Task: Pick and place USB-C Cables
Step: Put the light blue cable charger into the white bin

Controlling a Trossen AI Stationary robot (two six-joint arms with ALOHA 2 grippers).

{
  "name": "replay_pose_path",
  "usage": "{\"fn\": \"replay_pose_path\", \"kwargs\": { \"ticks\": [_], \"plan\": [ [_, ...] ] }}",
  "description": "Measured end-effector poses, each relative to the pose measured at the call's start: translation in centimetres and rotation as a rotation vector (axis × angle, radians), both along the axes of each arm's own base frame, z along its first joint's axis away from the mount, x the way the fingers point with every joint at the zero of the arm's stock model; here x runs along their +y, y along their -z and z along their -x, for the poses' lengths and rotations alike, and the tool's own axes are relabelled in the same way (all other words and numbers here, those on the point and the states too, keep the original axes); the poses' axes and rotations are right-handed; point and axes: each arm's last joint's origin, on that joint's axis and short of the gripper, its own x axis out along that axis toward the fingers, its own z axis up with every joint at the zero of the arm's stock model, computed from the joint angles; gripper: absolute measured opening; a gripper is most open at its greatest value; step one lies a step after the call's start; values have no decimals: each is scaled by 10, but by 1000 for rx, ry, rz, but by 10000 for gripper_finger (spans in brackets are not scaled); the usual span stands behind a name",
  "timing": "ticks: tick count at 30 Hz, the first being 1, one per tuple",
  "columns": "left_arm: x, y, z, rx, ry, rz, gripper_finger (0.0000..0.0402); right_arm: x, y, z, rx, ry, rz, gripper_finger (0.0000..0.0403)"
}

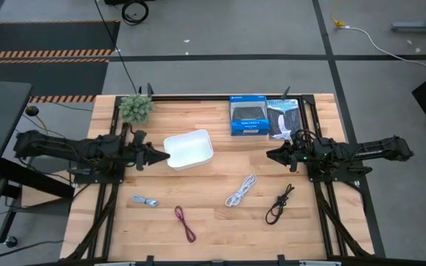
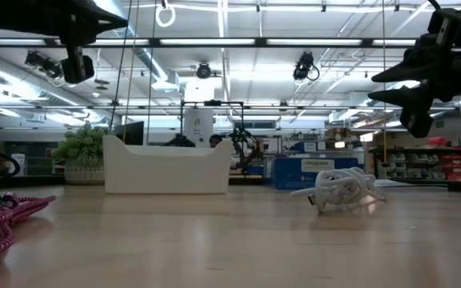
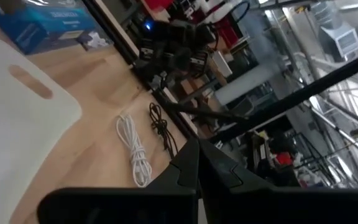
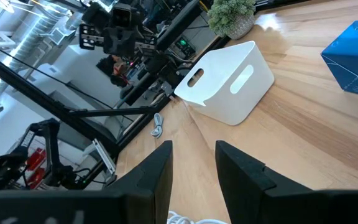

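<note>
Four cables lie along the bench's front half: the grey cable (image 1: 146, 201) toward the front-left, the maroon cable (image 1: 185, 223) nearest the front edge, the white cable (image 1: 240, 191) at mid-bench, and the black cable (image 1: 279, 204) toward the front-right. All four lie apart from one another, none held. The white tray (image 1: 200, 140) sits near the bench's middle, toward the back. Two boxes (image 1: 248, 117) stand side by side at the back edge, and a small plant (image 1: 135, 108) occupies the back-left corner. The left gripper (image 1: 163, 156) hovers beside the tray's left wall, jaws pressed together. The right gripper (image 1: 272, 156) hovers in front of the boxes, jaws spread and empty.
</note>
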Motion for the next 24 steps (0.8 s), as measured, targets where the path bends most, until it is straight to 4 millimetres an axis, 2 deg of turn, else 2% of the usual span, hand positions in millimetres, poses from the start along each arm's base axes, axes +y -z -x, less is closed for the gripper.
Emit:
{"fn": "replay_pose_path", "kwargs": {
  "ticks": [6,12,19,24],
  "plan": [
    [-11,-22,-16,35,49,-115,9,0,0,0,0,0,0,128],
    [-26,-40,-30,220,146,-237,9,0,0,0,0,0,0,128],
    [-43,-48,-39,540,270,-411,9,0,0,0,0,0,0,128],
    [-56,-48,-52,643,356,-512,9,0,0,0,0,0,0,128]
  ]
}}
